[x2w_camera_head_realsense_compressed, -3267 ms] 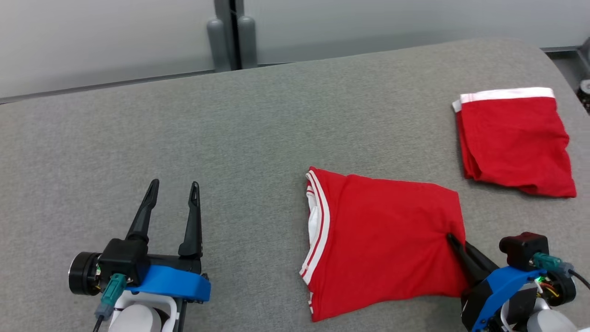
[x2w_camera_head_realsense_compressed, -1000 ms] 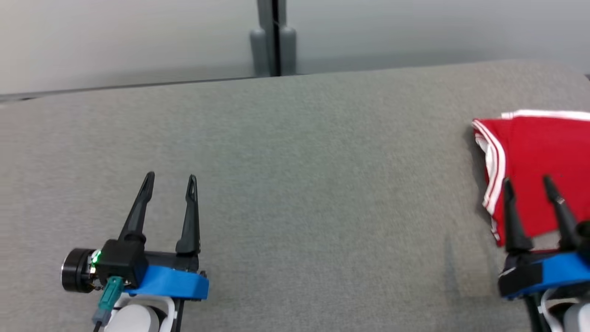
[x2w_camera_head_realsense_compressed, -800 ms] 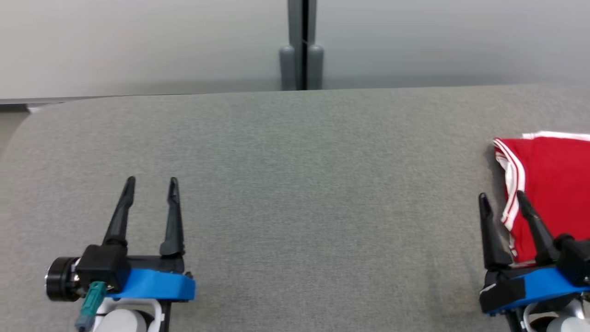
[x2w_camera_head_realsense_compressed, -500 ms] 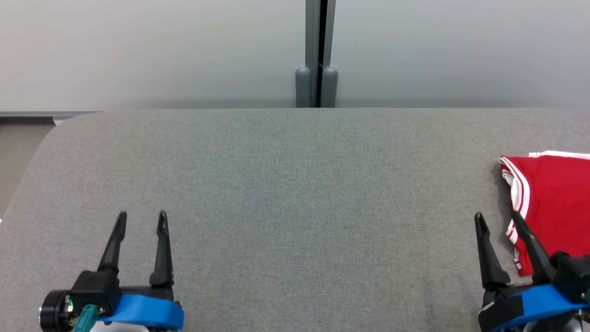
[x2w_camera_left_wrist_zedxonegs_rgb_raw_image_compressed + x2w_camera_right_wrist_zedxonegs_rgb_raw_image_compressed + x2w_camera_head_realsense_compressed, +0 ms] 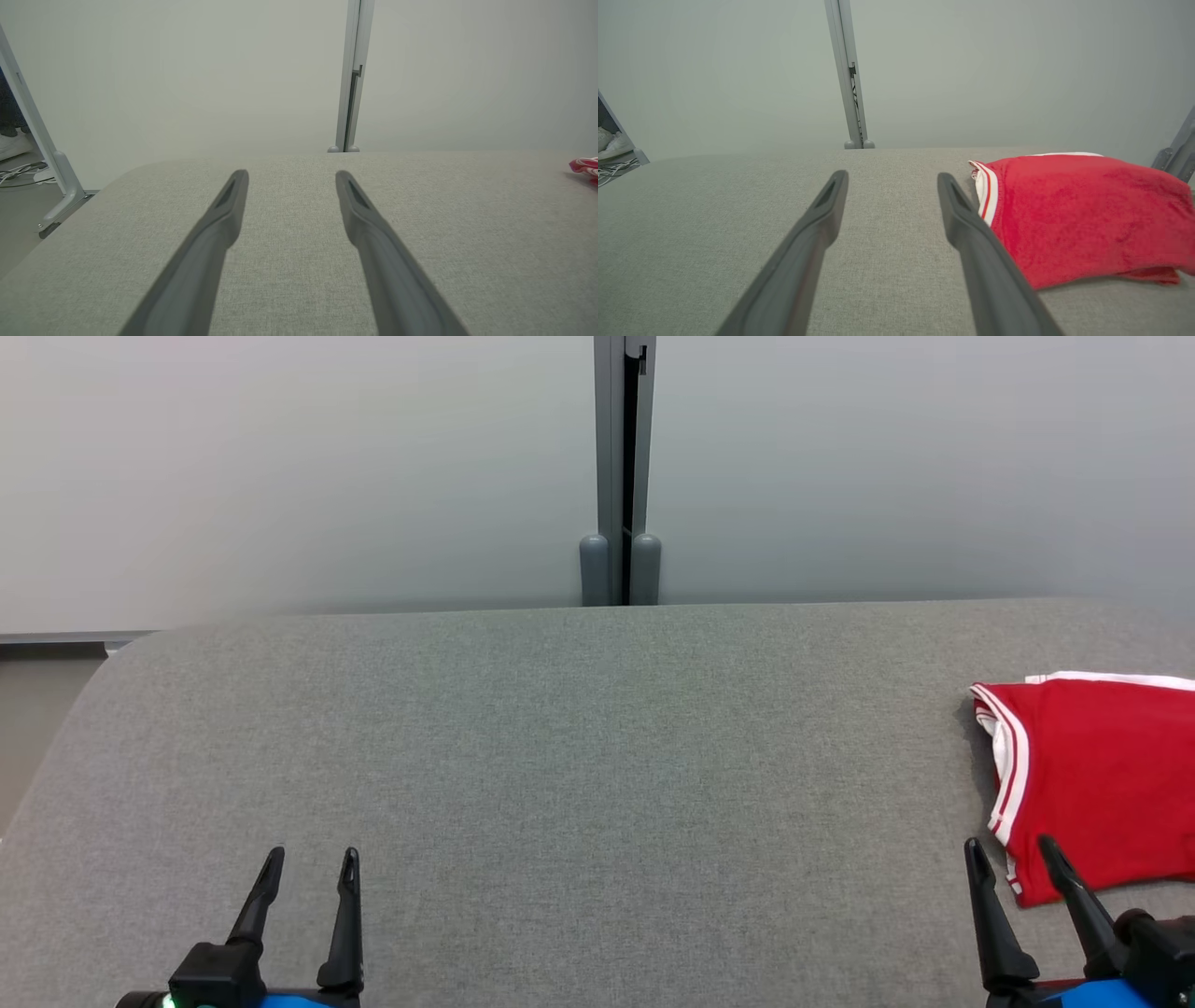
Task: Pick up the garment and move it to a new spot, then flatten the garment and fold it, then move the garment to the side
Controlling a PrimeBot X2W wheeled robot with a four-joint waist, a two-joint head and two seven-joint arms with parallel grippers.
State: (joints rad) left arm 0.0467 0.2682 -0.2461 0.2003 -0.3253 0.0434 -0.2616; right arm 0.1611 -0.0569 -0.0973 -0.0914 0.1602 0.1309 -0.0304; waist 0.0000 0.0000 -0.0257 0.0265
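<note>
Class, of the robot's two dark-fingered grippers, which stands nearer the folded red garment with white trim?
The right gripper: its open fingers stand beside the red garment with white trim, while the left gripper is far off across the grey fabric surface.

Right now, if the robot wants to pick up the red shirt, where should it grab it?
Probably the striped edge of the red shirt, coming from the middle of the table with the open right gripper, which is nearest. That folded edge faces the gripper and looks thick and slightly raised, so a finger could slip under; the rest lies flat.
</note>
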